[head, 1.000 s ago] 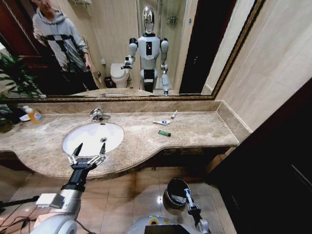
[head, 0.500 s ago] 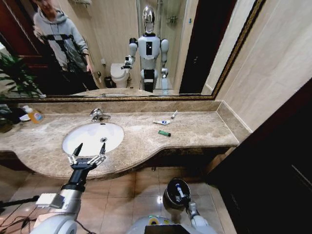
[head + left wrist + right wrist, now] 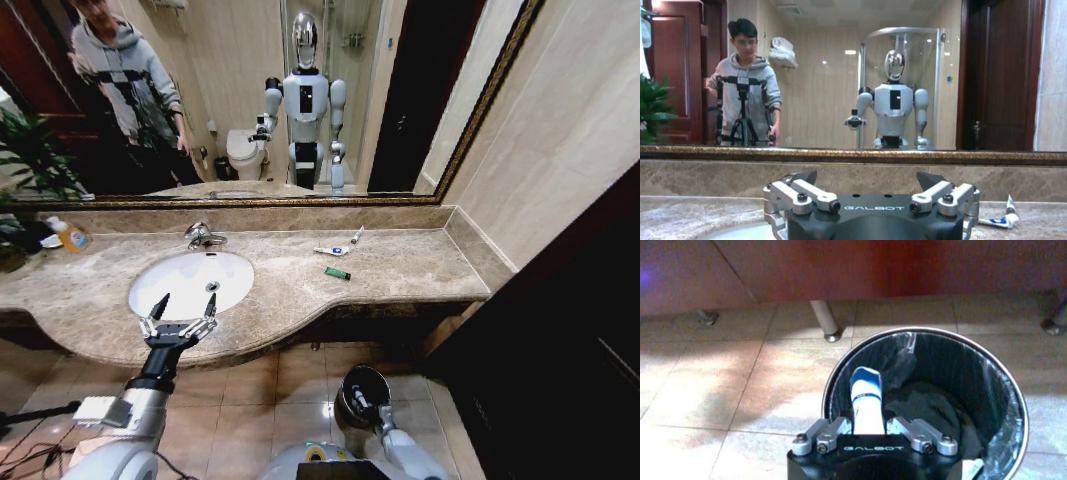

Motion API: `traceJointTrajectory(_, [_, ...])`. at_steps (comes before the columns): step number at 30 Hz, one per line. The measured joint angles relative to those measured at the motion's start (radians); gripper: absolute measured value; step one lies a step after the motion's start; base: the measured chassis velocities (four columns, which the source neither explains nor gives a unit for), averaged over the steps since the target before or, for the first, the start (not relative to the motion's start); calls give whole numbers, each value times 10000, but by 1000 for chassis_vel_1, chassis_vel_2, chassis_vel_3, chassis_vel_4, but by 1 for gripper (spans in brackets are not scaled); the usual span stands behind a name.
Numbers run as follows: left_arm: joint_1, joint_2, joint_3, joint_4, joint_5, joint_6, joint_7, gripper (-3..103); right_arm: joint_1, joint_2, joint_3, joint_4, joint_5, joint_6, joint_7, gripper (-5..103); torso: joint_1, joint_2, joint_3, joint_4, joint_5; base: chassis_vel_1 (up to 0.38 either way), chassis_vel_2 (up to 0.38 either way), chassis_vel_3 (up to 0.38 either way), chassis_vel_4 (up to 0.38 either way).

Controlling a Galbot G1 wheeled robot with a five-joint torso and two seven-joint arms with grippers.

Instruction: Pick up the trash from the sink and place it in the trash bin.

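Shiny metal trash bin (image 3: 923,405) directly below and ahead of the right gripper (image 3: 869,432), black liner visible inside. Right gripper clamped on a white tube with blue band (image 3: 865,400), tube sticking out past the fingertips and poised over the bin's open mouth. Head view: same right gripper (image 3: 362,402) low at floor level, over the trash bin (image 3: 362,395); held tube visible there too, between the fingers.

Left gripper (image 3: 180,318) hanging at the near edge of the counter, fingers spread wide, nothing between them. White sink (image 3: 190,282) just beyond its fingertips. Left wrist view: left gripper (image 3: 870,185) wide open, a sliver of sink rim (image 3: 733,231) under it, mirror ahead.

Remaining trash on the marble counter (image 3: 420,265), well to the right of the left gripper: two white tubes (image 3: 338,248), touching or nearly so, and a green-black piece (image 3: 337,273) just nearer. Left wrist view catches white tubes (image 3: 999,217) off beside its right finger.
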Motion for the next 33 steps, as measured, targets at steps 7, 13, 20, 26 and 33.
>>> traceJointTrajectory(7, [0,0,0,0,0,-1,0,100,221,1,11,-34,139,-500,151,22,0,0,0,0,1,0,0,0,0])
traceJointTrajectory(13, [0,0,0,0,0,0,0,100,178,-40,2,153,-16,-697,482,37,0,0,0,0,0,0,0,0,0])
traceJointTrajectory(20, [0,0,0,0,0,0,0,100,91,-38,-10,294,-71,-725,802,63,0,0,0,0,0,0,0,0,0])
traceJointTrajectory(26, [0,0,0,0,0,0,0,100,3,-38,-10,395,-159,-640,855,85,-1,0,-1,0,1,0,0,0,0])
traceJointTrajectory(33, [0,0,0,0,-1,0,0,100,-134,-17,-5,485,-302,-479,889,100,-1,0,0,0,1,0,0,0,0])
